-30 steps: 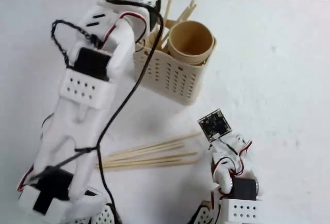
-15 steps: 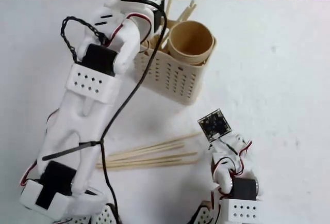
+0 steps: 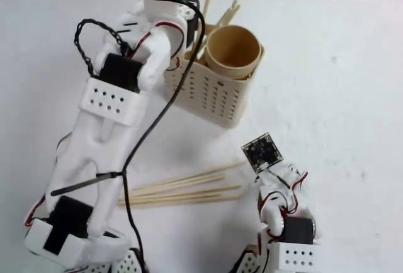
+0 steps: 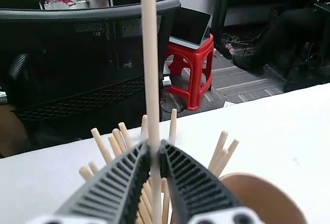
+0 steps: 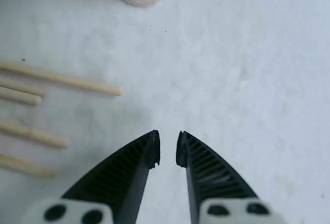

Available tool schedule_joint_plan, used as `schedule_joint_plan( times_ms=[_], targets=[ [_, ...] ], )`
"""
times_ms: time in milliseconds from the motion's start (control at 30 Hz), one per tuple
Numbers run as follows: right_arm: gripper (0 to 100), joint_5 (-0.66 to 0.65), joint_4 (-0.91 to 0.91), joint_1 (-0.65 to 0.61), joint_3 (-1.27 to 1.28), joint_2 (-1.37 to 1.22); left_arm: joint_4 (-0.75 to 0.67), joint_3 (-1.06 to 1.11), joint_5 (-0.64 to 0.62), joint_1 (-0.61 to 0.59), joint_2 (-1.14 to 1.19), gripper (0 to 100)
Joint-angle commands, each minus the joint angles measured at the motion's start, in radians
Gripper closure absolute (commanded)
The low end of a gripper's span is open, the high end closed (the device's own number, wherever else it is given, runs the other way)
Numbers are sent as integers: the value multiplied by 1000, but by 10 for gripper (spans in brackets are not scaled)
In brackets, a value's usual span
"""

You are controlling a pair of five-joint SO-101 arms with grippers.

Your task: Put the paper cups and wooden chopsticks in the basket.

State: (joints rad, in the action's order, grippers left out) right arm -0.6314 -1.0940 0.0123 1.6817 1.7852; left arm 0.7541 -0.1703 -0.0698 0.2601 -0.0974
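The left gripper (image 4: 154,152) is clamped on one pale wooden chopstick (image 4: 148,53), held upright over the cream perforated plastic basket (image 3: 211,94). The basket contains a tan paper cup (image 3: 233,50) and further upright chopsticks (image 4: 111,144). Loose wooden chopsticks (image 3: 182,190) lie on the white table (image 3: 340,97). Near their ends, the right gripper (image 5: 167,149) hangs almost closed, narrow gap, holding nothing.

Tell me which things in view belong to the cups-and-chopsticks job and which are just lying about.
Job:
basket
paper cup inside it
chopsticks standing in it
one upright chopstick clamped in the left gripper
loose chopsticks on the table

Lying about, beyond the table:
red stool
dark tablet on it
black mesh chair
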Motion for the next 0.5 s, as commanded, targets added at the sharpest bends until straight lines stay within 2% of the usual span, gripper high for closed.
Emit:
schedule_joint_plan(
  times_ms=[0, 200, 467],
  targets=[
    [929, -6, 8, -5, 9, 5, 3, -61, -9, -4, -4, 974],
    [929, -6, 8, -5, 9, 5, 23, -60, -14, 1, -4, 873],
    [929, -6, 8, -5, 9, 5, 78, -63, -8, -7, -8, 872]
  ],
)
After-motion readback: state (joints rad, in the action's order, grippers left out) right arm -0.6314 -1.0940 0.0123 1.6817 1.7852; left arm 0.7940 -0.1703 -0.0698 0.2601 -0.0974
